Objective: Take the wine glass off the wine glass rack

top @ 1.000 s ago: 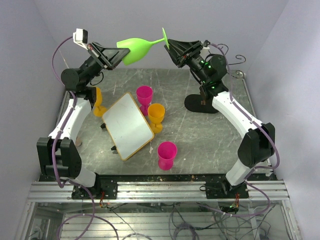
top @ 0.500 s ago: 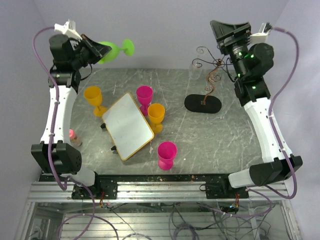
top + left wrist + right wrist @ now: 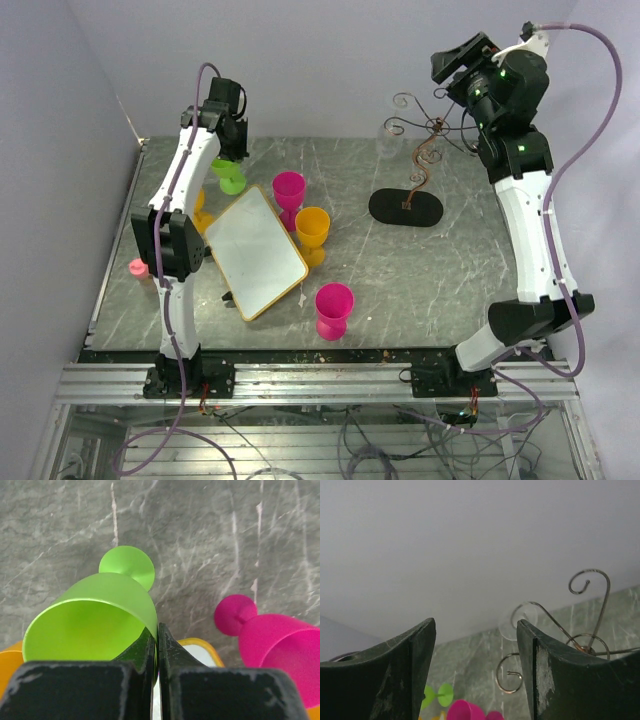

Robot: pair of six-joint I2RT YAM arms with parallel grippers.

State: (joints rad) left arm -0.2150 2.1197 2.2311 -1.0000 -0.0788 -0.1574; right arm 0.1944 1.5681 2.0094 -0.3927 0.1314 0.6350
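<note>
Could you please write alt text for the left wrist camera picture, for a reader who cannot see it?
The left gripper pinches the rim of a lime green wine glass, whose round foot points down toward the grey marbled table. A magenta glass stands to its right.

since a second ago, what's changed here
The right tool let go of the green glass and pulled back near the rack, open. The left tool, still gripping its rim, carried it left and down toward the table. Rack, board and other glasses stayed put.
</note>
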